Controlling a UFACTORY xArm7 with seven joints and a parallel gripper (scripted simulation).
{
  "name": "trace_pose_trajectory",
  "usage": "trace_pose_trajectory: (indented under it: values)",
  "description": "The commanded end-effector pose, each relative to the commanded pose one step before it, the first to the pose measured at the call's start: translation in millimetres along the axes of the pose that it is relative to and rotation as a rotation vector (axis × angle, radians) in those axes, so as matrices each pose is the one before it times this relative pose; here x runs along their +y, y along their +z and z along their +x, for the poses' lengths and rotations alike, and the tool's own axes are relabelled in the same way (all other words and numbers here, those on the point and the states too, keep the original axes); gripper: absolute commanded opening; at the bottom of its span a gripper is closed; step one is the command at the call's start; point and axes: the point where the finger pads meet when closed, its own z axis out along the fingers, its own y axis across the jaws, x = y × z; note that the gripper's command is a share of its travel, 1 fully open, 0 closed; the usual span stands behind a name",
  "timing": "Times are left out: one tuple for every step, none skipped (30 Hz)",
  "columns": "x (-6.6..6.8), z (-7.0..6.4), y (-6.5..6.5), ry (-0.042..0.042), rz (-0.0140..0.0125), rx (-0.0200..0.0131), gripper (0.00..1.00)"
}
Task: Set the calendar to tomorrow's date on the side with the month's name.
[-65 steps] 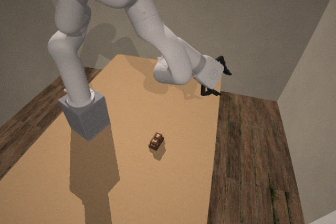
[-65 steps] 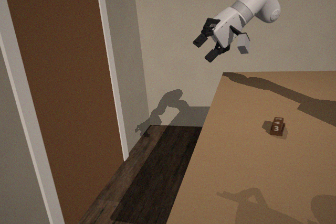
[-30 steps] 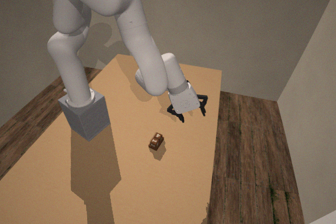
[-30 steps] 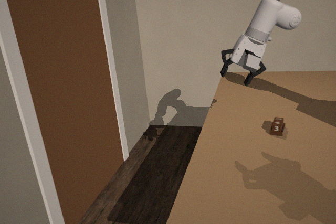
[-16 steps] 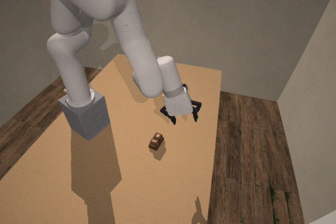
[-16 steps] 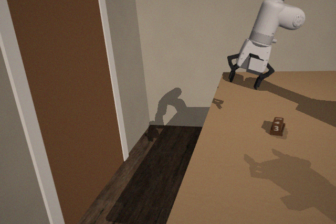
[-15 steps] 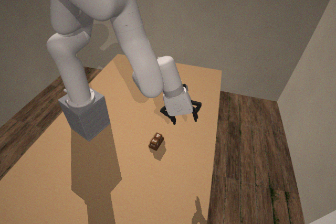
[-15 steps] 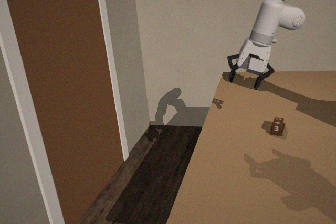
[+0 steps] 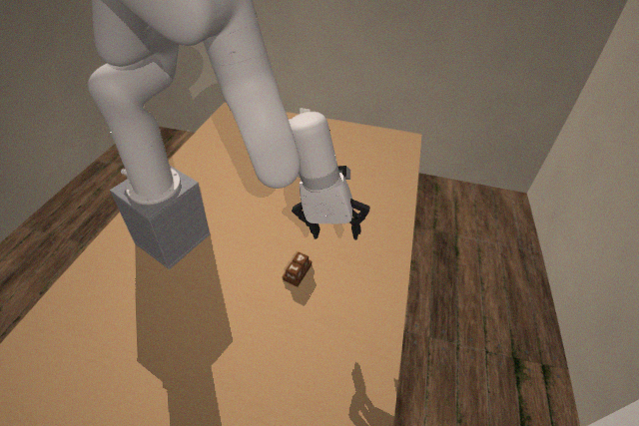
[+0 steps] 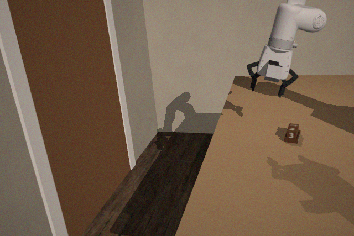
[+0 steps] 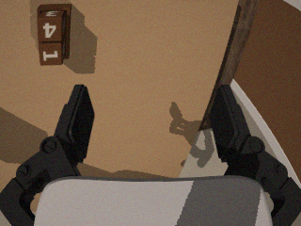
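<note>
Exterior view: above the tabletop (image 9: 360, 318) (image 10: 243, 193) (image 11: 136, 56), with the fingers (image 9: 315, 230) (image 10: 252, 84) spread wide, tips downward and nothing between them. Well apart from the calendar (image 9: 297, 268) (image 10: 292, 133) (image 11: 51, 33), and higher than it. In the wrist view, seen with the calendar beyond the fingertip at the left of the picture, off to one side of the gap.

In the top view, located with the calendar between the grey block (image 9: 180, 235) under the arm (image 9: 248, 81) and the tabletop's right edge, well in from the far right corner. In the exterior view, placed inward from the tabletop's left edge.

Holding both cubes (image 9: 295, 268) (image 10: 291, 135) (image 11: 50, 30) side by side in the brown tray (image 9: 291, 280) (image 10: 291, 141) (image 11: 67, 28). Marked with a 4 and a 1 on top, and with a 3 on a side toward the exterior camera. Too small to read for certain in the top view.
</note>
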Motion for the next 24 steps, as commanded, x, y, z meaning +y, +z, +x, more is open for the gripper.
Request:
trace_pose_trajectory:
  values:
    - [0.78,0.25,-0.51,-0.00062,-0.00115,0.00085,1.0]
    - [0.0,0.0,0.0,0.0,0.0,0.0,1.0]
    - [0.0,0.0,0.0,0.0,0.0,0.0,1.0]
    - [0.0,0.0,0.0,0.0,0.0,0.0,1.0]
    - [0.0,0.0,0.0,0.0,0.0,0.0,1.0]
    - [-32.89,-3.83,5.12,0.08568,0.08749,-0.00864,1.0]
    - [-13.88,-2.22,2.73,0.03541,0.03725,-0.00378,1.0]
    - [-4.59,-0.82,0.99,0.01164,0.01238,-0.00127,1.0]
    - [-7.67,-1.39,1.65,0.01931,0.0207,-0.00215,1.0]
    - [0.0,0.0,0.0,0.0,0.0,0.0,1.0]
    - [0.0,0.0,0.0,0.0,0.0,0.0,1.0]
    - [0.0,0.0,0.0,0.0,0.0,0.0,1.0]
    - [0.0,0.0,0.0,0.0,0.0,0.0,1.0]
    - [0.0,0.0,0.0,0.0,0.0,0.0,1.0]
    - [0.0,0.0,0.0,0.0,0.0,0.0,1.0]
    - [0.0,0.0,0.0,0.0,0.0,0.0,1.0]
    - [0.0,0.0,0.0,0.0,0.0,0.0,1.0]
    - [0.0,0.0,0.0,0.0,0.0,0.0,1.0]
    - [0.0,0.0,0.0,0.0,0.0,0.0,1.0]
    - [0.0,0.0,0.0,0.0,0.0,0.0,1.0]
    - [0.0,0.0,0.0,0.0,0.0,0.0,1.0]
    - [0.0,0.0,0.0,0.0,0.0,0.0,1.0]
    - [-18.68,-3.32,3.89,0.04612,0.05023,-0.00536,1.0]
    - [-11.04,-2.21,2.53,0.02698,0.02988,-0.00329,1.0]
